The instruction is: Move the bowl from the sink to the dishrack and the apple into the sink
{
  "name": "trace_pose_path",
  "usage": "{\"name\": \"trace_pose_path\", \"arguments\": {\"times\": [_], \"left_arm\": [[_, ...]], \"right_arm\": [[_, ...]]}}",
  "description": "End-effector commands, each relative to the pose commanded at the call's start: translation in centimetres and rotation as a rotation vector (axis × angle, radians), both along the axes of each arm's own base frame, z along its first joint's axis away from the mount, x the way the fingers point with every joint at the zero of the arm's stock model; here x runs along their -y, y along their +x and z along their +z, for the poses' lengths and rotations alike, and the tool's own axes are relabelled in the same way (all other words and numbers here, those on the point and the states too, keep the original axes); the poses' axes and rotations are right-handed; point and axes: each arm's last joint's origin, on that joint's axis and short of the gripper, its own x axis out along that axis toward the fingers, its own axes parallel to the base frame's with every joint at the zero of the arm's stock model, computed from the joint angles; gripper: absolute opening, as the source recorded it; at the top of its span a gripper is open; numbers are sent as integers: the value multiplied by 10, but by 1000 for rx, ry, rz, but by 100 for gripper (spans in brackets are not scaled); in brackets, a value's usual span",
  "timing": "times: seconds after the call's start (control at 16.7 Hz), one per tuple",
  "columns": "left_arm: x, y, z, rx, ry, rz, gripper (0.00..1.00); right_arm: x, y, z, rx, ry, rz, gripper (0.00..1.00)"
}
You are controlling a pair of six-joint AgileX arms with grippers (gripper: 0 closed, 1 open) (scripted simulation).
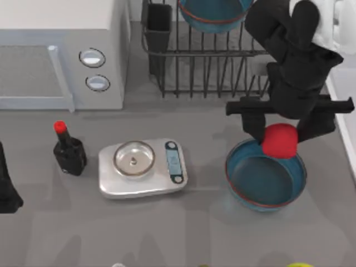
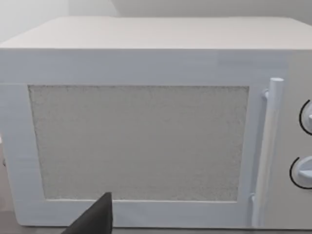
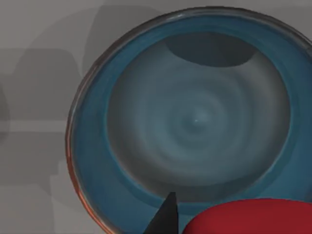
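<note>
While clamped on small bright-red blocky apple (image 1: 279,140), right gripper (image 1: 281,133) hangs over rim of round deep-blue glazed bowl (image 1: 266,177) on grey tabletop (image 1: 167,228). Apple step in hand — second alike blue bowl (image 1: 214,12) already in black wire dishrack (image 1: 206,61). Next: carry right to pale sink (image 1: 346,111), then release. Right wrist view adds bowl's bare inside; left wrist view, white microwave (image 2: 146,126) front. Left gripper (image 1: 8,192) parked at left edge — cannot tell its state.

Rendered kitchen counter: boxy white microwave (image 1: 61,53), black wire dishrack (image 1: 206,67), flat silver kitchen scale (image 1: 143,168), red-capped dark sauce bottle (image 1: 69,150).
</note>
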Motion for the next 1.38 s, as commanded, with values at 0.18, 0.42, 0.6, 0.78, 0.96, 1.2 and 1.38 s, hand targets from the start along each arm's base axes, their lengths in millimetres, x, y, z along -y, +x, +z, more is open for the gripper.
{"name": "trace_pose_path", "arguments": {"times": [0.18,0.42,0.6,0.78,0.96,1.2,1.38], "left_arm": [[0,0,0,0,0,0,100],[0,0,0,0,0,0,100],[0,0,0,0,0,0,100],[0,0,0,0,0,0,100],[0,0,0,0,0,0,100],[0,0,0,0,0,0,100],[0,0,0,0,0,0,100]], "right_arm": [[-1,0,-2,-3,-1,0,0],[5,4,-9,11,31,-12,0],[20,11,-22,64,114,-29,0],[43,21,-36,174,232,-41,0],[74,30,-47,348,352,-45,0],[129,33,-52,627,446,-38,0],[174,26,-50,854,450,-26,0]]}}
